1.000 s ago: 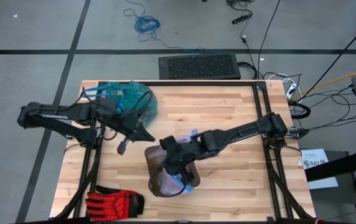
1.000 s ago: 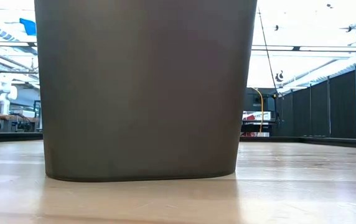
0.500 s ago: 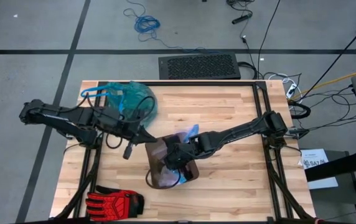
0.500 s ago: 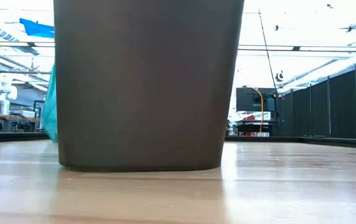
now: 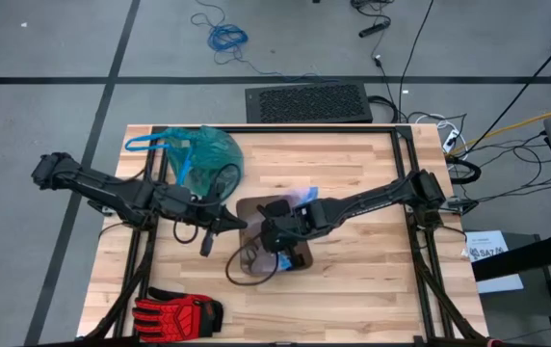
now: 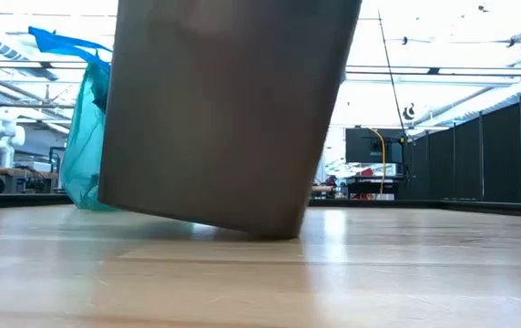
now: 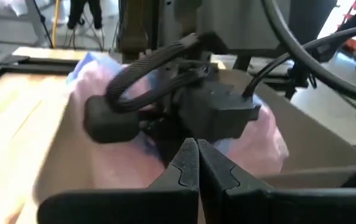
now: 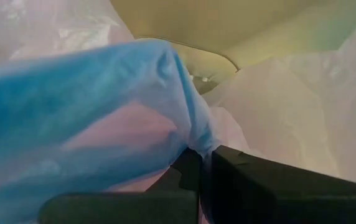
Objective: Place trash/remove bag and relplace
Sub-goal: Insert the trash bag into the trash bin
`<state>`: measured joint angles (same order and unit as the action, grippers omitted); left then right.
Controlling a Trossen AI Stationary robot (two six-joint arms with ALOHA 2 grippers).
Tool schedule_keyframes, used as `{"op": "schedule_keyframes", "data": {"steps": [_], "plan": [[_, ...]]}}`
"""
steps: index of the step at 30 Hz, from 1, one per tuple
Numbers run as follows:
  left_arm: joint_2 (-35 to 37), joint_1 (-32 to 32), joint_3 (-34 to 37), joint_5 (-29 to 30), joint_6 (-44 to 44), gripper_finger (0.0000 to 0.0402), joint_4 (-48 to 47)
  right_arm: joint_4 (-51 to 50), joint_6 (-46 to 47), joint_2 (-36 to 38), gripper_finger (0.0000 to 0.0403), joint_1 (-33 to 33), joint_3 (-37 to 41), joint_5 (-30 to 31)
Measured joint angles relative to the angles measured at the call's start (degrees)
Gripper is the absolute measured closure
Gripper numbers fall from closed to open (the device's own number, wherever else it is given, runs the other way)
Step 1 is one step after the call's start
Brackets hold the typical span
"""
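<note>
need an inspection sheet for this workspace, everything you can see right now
surface: wooden table, bare planks around the bin.
job's things: teal-green bag bunched at the far left of the table; dark bin tilted, one bottom edge lifted off the wood; pale lilac bag with a blue rim inside it; no trash seen.
clutter: red-and-black glove at the near left edge.
grippers: left end effector shut, at the bin's rim; right end effector inside the bin, shut on the lilac bag's blue rim.
cables: blue cable coil and black leads on the floor.
surroundings: grey floor, black grille panel behind the table.
</note>
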<state>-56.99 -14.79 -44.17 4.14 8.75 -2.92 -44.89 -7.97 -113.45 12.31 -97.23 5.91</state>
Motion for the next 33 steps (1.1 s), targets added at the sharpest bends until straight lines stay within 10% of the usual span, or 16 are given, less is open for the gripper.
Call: {"op": "schedule_keyframes", "data": {"steps": [19,33], "plan": [[0.00,-4.24,3.27,8.20,-1.17,0.0402,2.93,8.04,-10.81,-0.33,0.0403,-0.31,-12.83,-3.01],[0.94,-8.21,3.42,12.29,-1.70,0.0401,2.68,-0.56,-7.06,-13.69,0.0403,-1.09,-12.53,-5.45]]}}
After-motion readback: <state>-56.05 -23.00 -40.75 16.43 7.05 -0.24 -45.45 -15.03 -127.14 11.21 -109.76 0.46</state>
